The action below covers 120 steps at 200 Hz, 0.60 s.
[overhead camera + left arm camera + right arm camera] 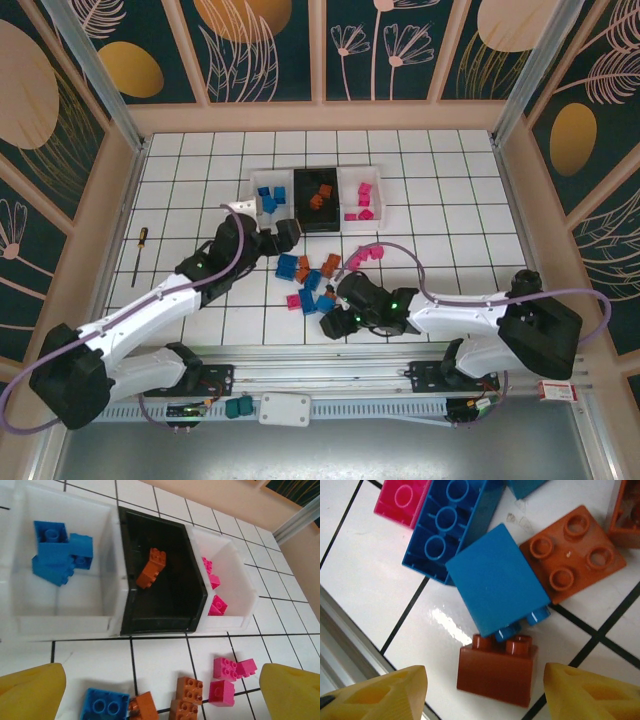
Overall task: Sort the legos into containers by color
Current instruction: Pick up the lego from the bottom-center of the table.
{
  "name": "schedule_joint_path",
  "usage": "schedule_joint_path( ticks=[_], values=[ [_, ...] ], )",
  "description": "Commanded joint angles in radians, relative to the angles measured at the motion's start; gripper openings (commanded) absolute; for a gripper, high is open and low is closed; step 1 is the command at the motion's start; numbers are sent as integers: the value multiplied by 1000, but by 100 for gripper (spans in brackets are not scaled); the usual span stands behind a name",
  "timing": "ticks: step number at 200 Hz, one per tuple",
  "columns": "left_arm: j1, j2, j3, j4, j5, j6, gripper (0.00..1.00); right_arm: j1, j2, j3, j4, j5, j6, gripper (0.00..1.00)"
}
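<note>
The left arm (150, 312) and right arm (470, 312) wear white shells with black joints. Behind the left pincer (160, 692) and right pincer (480, 690) trail purple cables (392, 247), with a small green light (395, 296) glowing there. Their fingers (30, 692) are blunt, yellow.

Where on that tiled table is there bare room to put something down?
Bare tiles lie behind the trays toward the back wall, and right of them up to the side wall. Crowded: the loose bricks in front of the trays, mid-table.
</note>
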Motion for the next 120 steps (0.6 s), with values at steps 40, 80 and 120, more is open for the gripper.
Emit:
schedule_joint_path(
  ticks=[40,80,120],
  values=[
    [-2,-59,-78,-18,-55,-57,99,12,66,50,-37,57,-34,49],
    [-1,-70,-87,-31,-62,-50,99,8,-35,23,-63,45,-41,35],
    [-2,-81,-115,-39,-74,-60,99,-88,-170,77,-85,13,-96,30]
  ],
)
